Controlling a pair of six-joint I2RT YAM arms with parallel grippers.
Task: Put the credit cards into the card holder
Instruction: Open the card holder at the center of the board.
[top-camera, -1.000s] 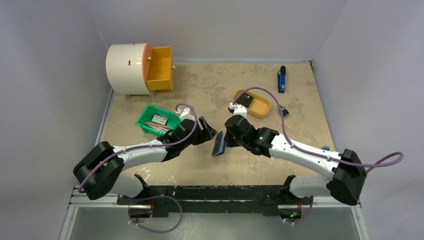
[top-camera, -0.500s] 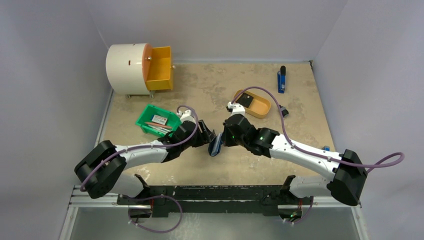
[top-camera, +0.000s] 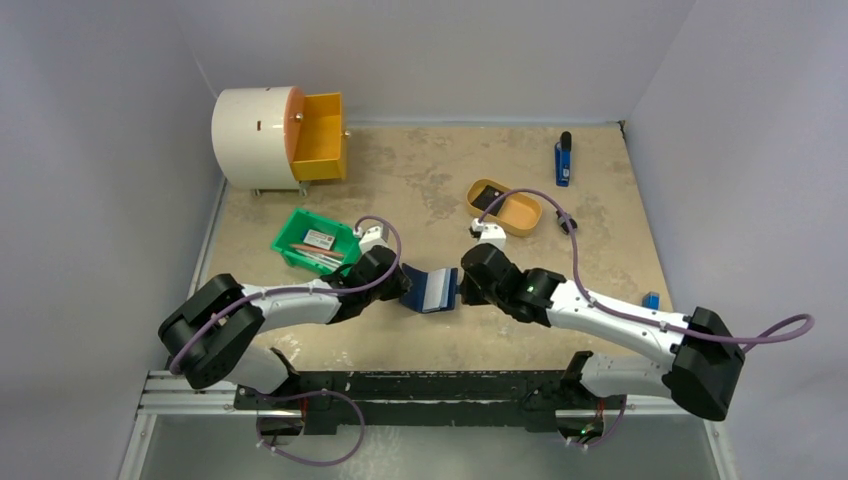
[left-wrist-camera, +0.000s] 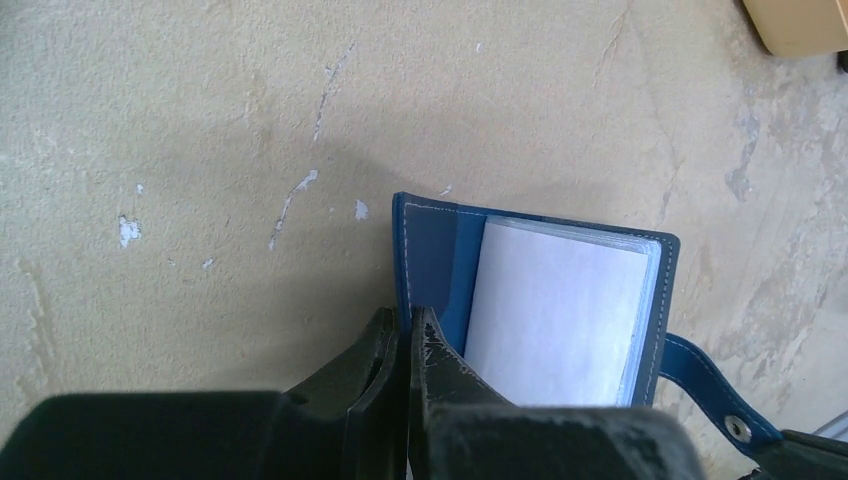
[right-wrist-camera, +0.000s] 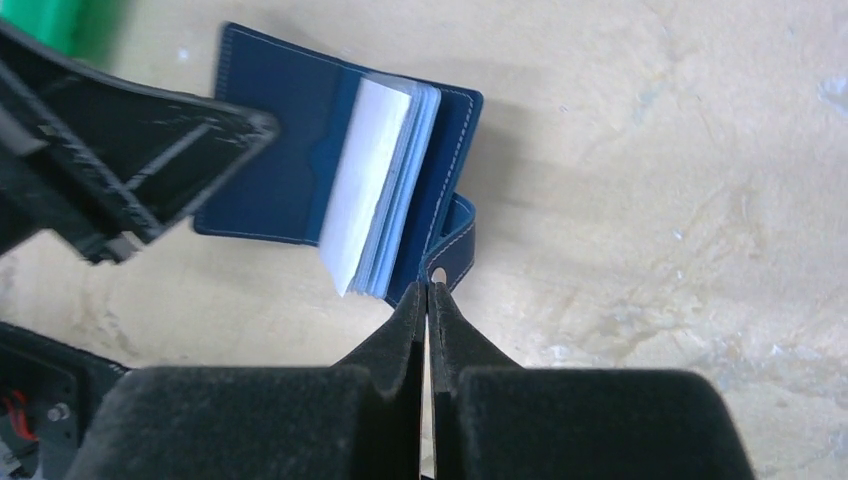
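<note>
The navy-blue card holder (top-camera: 432, 288) hangs spread open between my two grippers over the middle of the table. Its pale clear sleeves (left-wrist-camera: 560, 310) face up. In the left wrist view my left gripper (left-wrist-camera: 409, 318) is shut on the edge of the card holder's (left-wrist-camera: 430, 260) left cover. My right gripper (right-wrist-camera: 428, 290) is shut on the snap tab (right-wrist-camera: 455, 245) at the card holder's (right-wrist-camera: 290, 170) right side. From above, the left gripper (top-camera: 405, 283) and right gripper (top-camera: 460, 285) face each other. Flat credit cards (top-camera: 320, 240) lie in the green bin.
The green bin (top-camera: 290, 252) stands just behind the left arm. A mustard oval tray (top-camera: 522, 218) with a dark flat thing sits behind the right arm. A white drum with an open orange drawer (top-camera: 320, 135) is at the back left. A blue tool (top-camera: 563, 160) lies at the back right.
The left gripper came in from open and shut on the card holder's left cover. The holder, hanging folded from the right gripper before, is now spread open between both.
</note>
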